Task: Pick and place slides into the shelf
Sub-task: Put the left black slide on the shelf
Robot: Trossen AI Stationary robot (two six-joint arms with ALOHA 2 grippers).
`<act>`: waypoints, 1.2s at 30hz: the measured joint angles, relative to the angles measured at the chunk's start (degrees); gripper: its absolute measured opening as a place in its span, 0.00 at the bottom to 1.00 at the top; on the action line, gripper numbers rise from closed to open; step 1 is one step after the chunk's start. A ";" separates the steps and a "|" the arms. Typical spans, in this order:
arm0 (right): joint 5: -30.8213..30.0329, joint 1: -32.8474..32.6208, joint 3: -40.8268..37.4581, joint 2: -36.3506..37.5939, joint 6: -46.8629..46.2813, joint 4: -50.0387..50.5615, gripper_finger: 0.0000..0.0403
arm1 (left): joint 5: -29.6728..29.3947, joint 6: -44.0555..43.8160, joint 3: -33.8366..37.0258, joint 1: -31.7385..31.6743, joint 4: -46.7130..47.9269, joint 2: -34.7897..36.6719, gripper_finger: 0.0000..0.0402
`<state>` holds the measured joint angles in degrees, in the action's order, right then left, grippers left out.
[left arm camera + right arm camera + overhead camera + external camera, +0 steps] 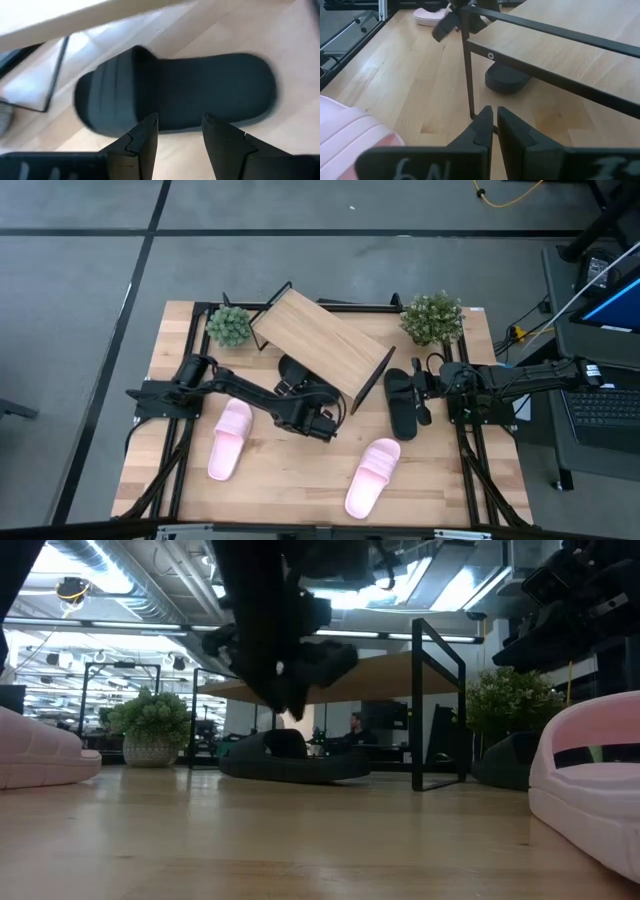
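One black slide point(297, 370) is lying half tucked under the shelf point(320, 345), which is sat tilted mid-table. The left gripper point(325, 427) is hung just beside it, fingers parted, nothing held. The other black slide point(401, 402) is parked by the right gripper point(424, 385), fingers nearly closed and empty. Both pink slides point(230, 438) are left up front.

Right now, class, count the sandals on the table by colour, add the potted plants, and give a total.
Pale pink slide sandals: 2
Matte black slide sandals: 2
Small green potted plants: 2
Total: 6
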<state>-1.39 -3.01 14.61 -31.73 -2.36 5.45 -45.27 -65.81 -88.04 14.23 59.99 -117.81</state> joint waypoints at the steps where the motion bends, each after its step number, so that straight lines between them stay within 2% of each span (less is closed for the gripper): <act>1: 0.01 0.01 0.00 -0.01 -0.01 0.00 0.07 | 0.08 0.19 0.11 -0.08 0.52 -0.01 0.36; 14: 0.00 0.00 0.00 -0.02 0.03 0.01 0.07 | 1.56 -0.10 -0.01 -1.91 1.04 -1.14 0.31; 25: -0.02 0.01 0.00 -0.04 0.11 0.00 0.07 | 1.43 3.29 -0.01 -3.10 1.26 -1.14 0.31; 36: -0.02 -0.02 0.00 -0.04 1.34 0.00 0.07 | 1.28 2.98 -0.01 -3.15 4.46 -1.14 0.31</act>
<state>-1.41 -3.03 14.61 -31.77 -1.03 5.45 -43.99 -62.83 -88.05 11.08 64.46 -118.96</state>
